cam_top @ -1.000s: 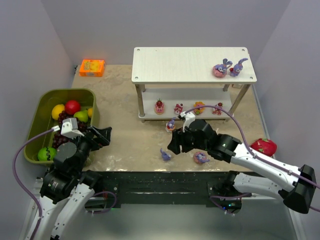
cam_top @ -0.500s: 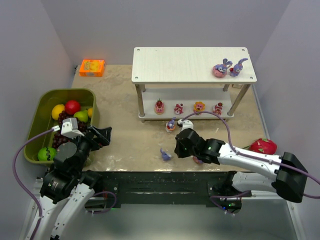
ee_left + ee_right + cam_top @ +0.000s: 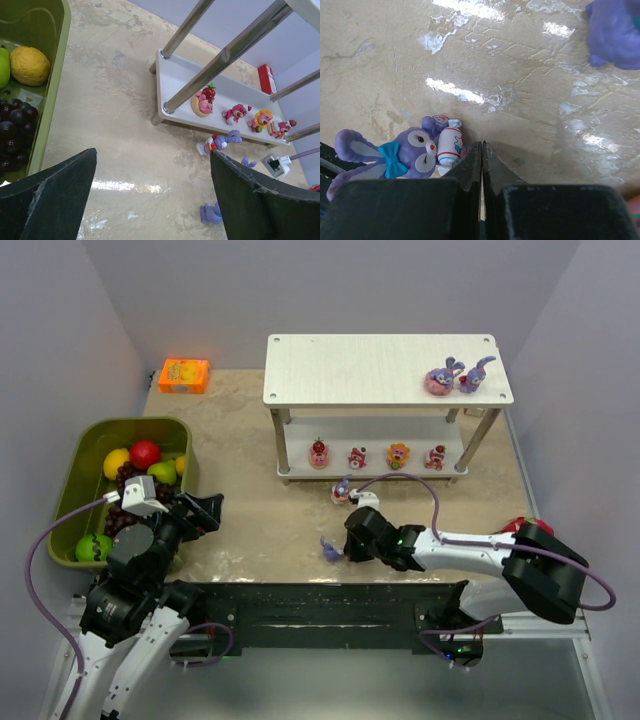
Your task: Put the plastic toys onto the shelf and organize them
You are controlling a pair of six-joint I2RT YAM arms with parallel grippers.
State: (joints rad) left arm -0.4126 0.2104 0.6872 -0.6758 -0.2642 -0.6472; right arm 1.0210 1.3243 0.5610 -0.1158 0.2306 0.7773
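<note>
- The right gripper [image 3: 481,149] is low over the table [image 3: 250,520], near its front edge. Its two fingers [image 3: 467,172] are pressed flat against each other with nothing between them
- A purple bunny with a blue bow [image 3: 412,156] lies on its side just left of those closed fingertips. Its white striped part looks to be touching the side of the left finger, though the wrist view is too tight to be sure
- Another purple toy [image 3: 615,32] shows only as a blurred edge in the top right corner of the right wrist view
- The left gripper [image 3: 154,167] hangs above the table beside the olive bin [image 3: 70,490], its fingers spread wide apart and holding nothing
- The shelf [image 3: 380,365] stands at the far side of the table. Two bunnies [image 3: 445,377] sit close together at the right end of its top board, one of them on a pink base
- Four small cake-like figures [image 3: 357,456] stand in a row along the lower board, each apart from the next
- One more bunny [image 3: 342,490] sits on the table just in front of the lower board, between the shelf and the right gripper
- The bin holds fruit: a lemon [image 3: 29,65], dark grapes [image 3: 12,125] and a red apple [image 3: 145,453]
- An orange box [image 3: 184,375] lies at the far left corner of the table, well apart from the shelf
- A dragon fruit [image 3: 522,525] sits at the right edge, partly behind the right arm
</note>
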